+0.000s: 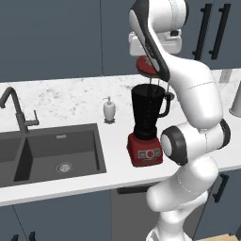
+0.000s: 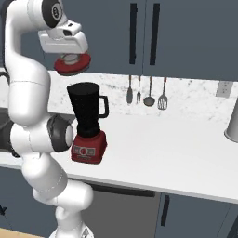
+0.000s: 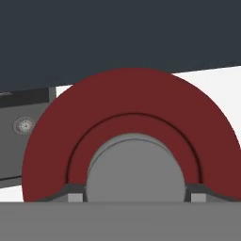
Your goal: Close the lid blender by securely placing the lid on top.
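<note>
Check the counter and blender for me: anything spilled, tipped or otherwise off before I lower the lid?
Nothing stands out. The blender stands upright on the counter, jar open, no spill around its base. The lid hangs in the gripper above the jar, apart from the rim. The soap dispenser is upright too.

- The lid was dark red with a grey round centre, showing between the fingers.
- The blender below them had a black jar on a red base with grey buttons.
- The counter was white; its backsplash was speckled white.
- The cabinets were dark blue-grey.
- The sink was dark grey.
</note>
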